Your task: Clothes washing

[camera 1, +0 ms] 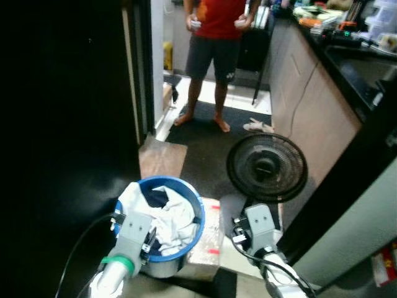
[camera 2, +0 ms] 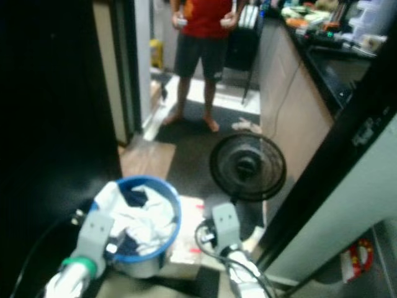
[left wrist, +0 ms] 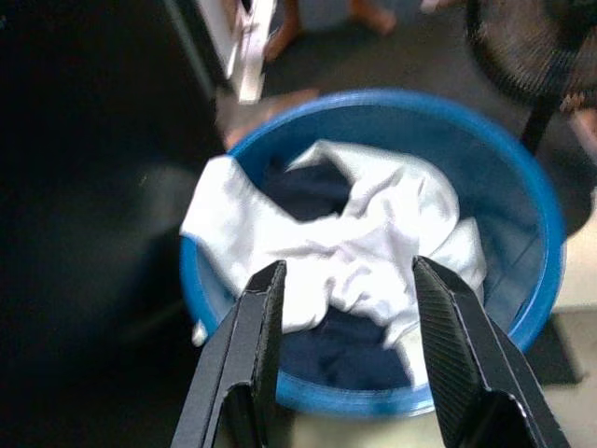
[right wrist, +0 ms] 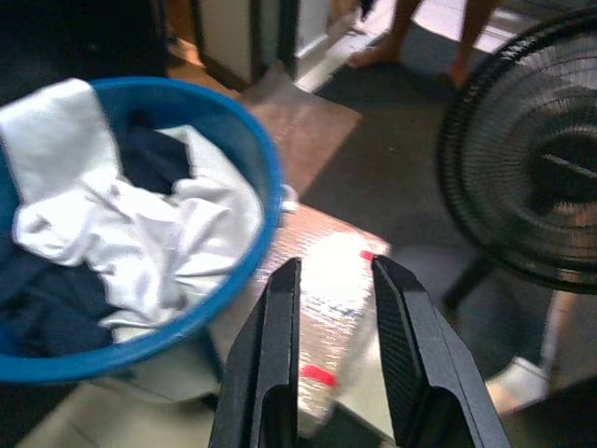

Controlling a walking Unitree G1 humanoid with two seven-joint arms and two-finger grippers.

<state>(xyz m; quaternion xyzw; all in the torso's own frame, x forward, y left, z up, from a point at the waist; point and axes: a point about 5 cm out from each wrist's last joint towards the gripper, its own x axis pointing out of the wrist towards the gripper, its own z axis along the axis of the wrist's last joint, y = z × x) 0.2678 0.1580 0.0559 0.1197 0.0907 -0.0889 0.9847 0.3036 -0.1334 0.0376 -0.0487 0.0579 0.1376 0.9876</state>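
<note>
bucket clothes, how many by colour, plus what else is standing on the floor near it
white clothes: 1 bundle, pieces cannot be told apart
dark blue clothes: 1 bundle
blue bucket: 1
black fan: 1
person: 1
total: 5

Head stereo pair looks fwd & down a narrow passage, far off, both eyes sharing blue bucket (camera 1: 186, 198), fan (camera 1: 267, 167) & a standing person (camera 1: 214, 37). Left wrist cam sits close above bucket, just past left gripper (left wrist: 345, 280). Right wrist cam, near floor, has bucket beside right gripper (right wrist: 336, 280), fan beyond.
</note>
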